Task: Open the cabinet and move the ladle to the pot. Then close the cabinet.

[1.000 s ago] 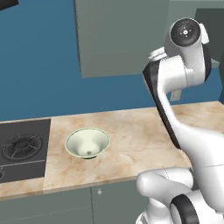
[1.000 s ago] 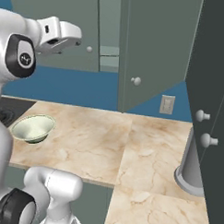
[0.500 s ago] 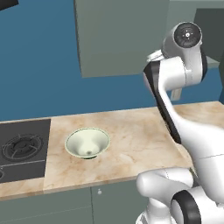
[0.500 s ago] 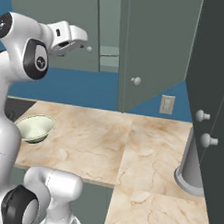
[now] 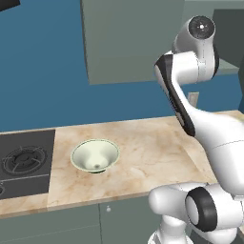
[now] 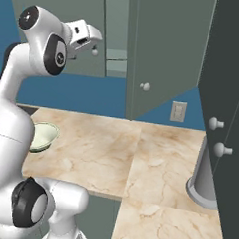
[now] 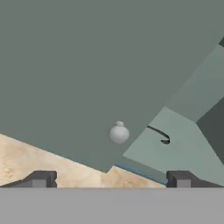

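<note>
While the wide-open, empty gripper (image 7: 109, 179) is aimed at the grey-green wall cabinet (image 7: 87, 65), its closed left door with a round pale knob (image 7: 118, 133) is seen just beside the dark ladle (image 7: 160, 134) inside.

Raised arm, pincer (image 7: 111, 179) (agape)

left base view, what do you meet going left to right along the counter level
stove burner → pale green bowl → bare marble counter → the robot's white arm
</note>
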Robot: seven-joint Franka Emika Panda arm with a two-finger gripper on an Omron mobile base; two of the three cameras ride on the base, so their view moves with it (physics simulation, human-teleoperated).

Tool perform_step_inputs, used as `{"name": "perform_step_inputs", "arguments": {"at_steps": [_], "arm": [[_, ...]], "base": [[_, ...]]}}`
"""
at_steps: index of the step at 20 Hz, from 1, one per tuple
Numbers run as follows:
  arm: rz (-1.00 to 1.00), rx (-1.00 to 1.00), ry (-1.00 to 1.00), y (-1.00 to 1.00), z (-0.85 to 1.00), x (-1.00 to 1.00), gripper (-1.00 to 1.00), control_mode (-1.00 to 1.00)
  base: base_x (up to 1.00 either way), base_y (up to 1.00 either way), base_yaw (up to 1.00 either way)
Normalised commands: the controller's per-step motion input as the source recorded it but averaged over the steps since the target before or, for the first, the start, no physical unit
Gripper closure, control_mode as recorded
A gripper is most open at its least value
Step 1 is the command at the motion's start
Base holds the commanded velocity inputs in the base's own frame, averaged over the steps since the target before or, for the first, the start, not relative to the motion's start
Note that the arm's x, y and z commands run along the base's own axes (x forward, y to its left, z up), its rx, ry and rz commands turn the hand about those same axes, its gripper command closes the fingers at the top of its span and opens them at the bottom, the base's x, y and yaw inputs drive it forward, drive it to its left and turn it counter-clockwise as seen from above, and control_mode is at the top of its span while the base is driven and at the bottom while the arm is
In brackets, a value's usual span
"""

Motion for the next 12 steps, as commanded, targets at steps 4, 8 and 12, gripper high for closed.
{"name": "perform_step_inputs", "arguments": {"at_steps": [4, 8, 12], "arm": [[0.04, 0.0, 0.0, 0.0, -0.04, 0.34, -1.0, -1.0], [0.04, 0.0, 0.0, 0.0, -0.09, 0.32, -1.0, -1.0], [0.03, 0.0, 0.0, 0.0, -0.2, 0.25, -1.0, -1.0]], "base": [[0.0, 0.0, 0.0], [0.0, 0.0, 0.0], [0.0, 0.0, 0.0]]}}
